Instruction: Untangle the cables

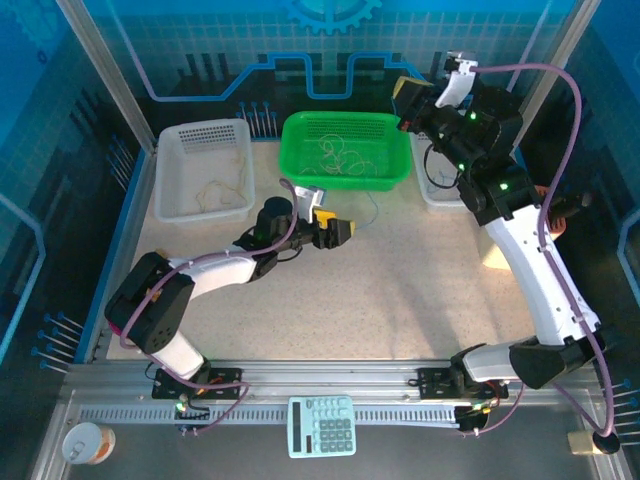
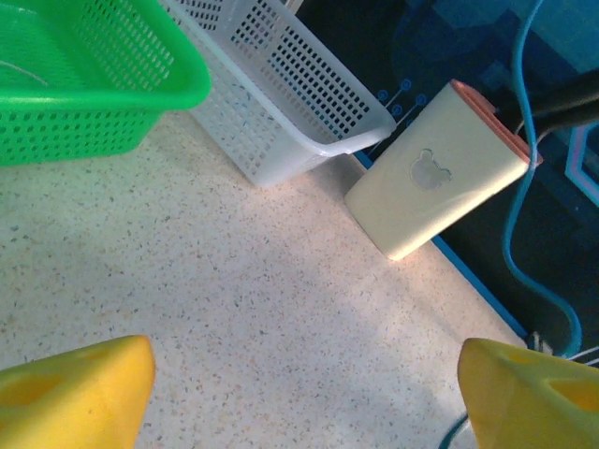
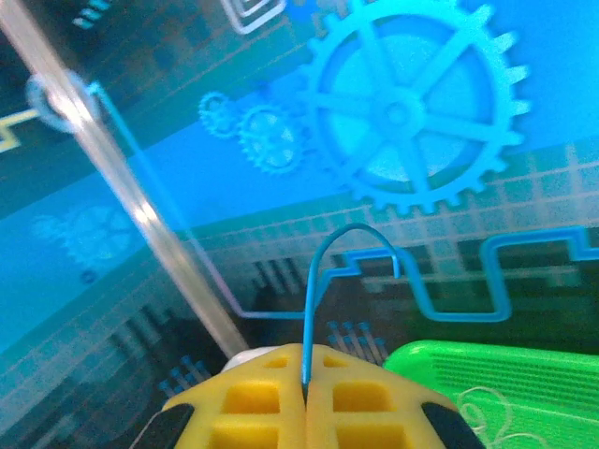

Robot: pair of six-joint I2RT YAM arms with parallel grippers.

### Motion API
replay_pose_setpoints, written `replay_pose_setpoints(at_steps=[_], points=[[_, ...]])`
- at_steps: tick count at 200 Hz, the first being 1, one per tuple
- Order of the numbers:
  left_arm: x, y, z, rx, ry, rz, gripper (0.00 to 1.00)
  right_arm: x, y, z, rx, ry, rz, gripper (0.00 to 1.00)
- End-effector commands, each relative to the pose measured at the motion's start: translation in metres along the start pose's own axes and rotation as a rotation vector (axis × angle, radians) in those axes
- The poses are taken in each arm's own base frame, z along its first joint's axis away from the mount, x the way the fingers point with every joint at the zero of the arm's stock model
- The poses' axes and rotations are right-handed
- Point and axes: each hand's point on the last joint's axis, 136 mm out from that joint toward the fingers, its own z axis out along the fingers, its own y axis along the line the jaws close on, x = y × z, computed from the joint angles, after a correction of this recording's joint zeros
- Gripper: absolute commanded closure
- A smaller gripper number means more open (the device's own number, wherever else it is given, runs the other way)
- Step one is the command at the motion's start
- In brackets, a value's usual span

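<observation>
You have bright, even overhead light on the surface [image 1: 400, 290], with only faint, soft shadows beneath the arms [image 1: 530, 260]. Your right wrist view is tinted blue, with glare streaking the clear post [image 3: 140, 215]. The left jaws look blurred up close.

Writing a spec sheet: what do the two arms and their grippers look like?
Left arm and right arm: white shells with black joints, a thick purple cable looping along each; small green lights on the right. Left gripper and right gripper: blocky yellow fingers, the right's with square recesses.
</observation>
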Motion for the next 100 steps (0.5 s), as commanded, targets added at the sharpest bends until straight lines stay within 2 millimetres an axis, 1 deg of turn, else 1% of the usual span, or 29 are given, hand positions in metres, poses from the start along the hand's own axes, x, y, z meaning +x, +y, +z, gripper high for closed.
replay_pose_setpoints(at_steps=[1,18,28,48,76,100], points=[[-0.016,-0.017,-0.013,0.037,-0.054,0.035,0.01,-0.020,-0.031,0.005,0.162,-0.123,-0.058,1.00],[-0.018,-0.019,-0.018,0.030,-0.062,0.043,0.01,-0.020,-0.052,0.006,0.260,-0.165,-0.080,1.00],[-0.020,-0.020,-0.022,0.022,-0.066,0.051,0.01,-0.024,-0.065,0.006,0.316,-0.193,-0.093,1.00],[-0.021,-0.021,-0.027,0.010,-0.071,0.061,0.01,-0.032,-0.084,0.004,0.407,-0.240,-0.115,1.00],[-0.023,-0.021,-0.031,0.000,-0.079,0.062,0.01,-0.036,-0.098,0.006,0.483,-0.285,-0.159,1.00],[-0.029,-0.026,-0.035,0.003,-0.091,0.063,0.01,-0.030,-0.117,0.012,0.573,-0.300,-0.195,1.00]])
